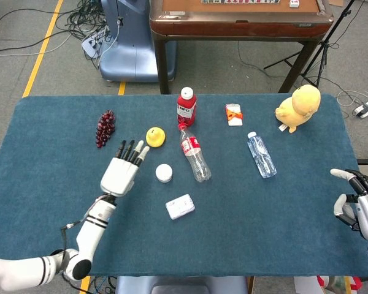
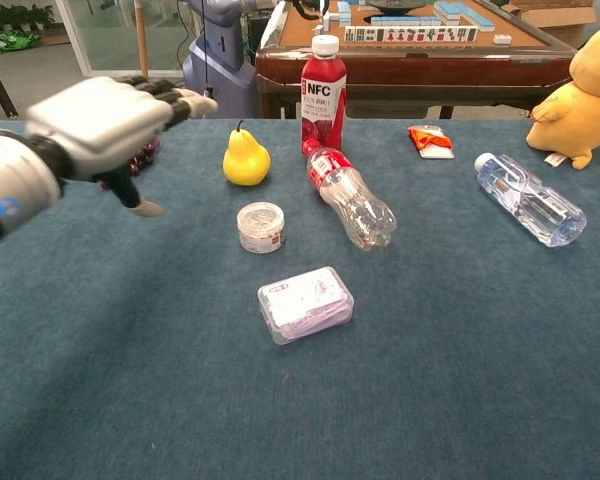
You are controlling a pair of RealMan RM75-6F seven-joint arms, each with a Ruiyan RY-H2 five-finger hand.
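Observation:
My left hand (image 1: 122, 171) (image 2: 100, 125) hovers above the blue table, fingers spread and holding nothing, to the left of a small round white jar (image 1: 164, 173) (image 2: 260, 226). A yellow pear (image 1: 155, 136) (image 2: 246, 160) stands just beyond the fingertips. Dark grapes (image 1: 104, 128) lie just beyond the hand, slightly to the left. My right hand (image 1: 359, 205) hovers at the table's right edge, fingers apart and empty; the chest view does not show it.
A red NFC bottle (image 1: 186, 107) stands upright at the back. An empty clear bottle (image 1: 194, 154) and a water bottle (image 1: 261, 155) lie on their sides. A clear plastic box (image 1: 180, 206), an orange-white packet (image 1: 233, 114) and a yellow plush toy (image 1: 299, 106) are also on the table.

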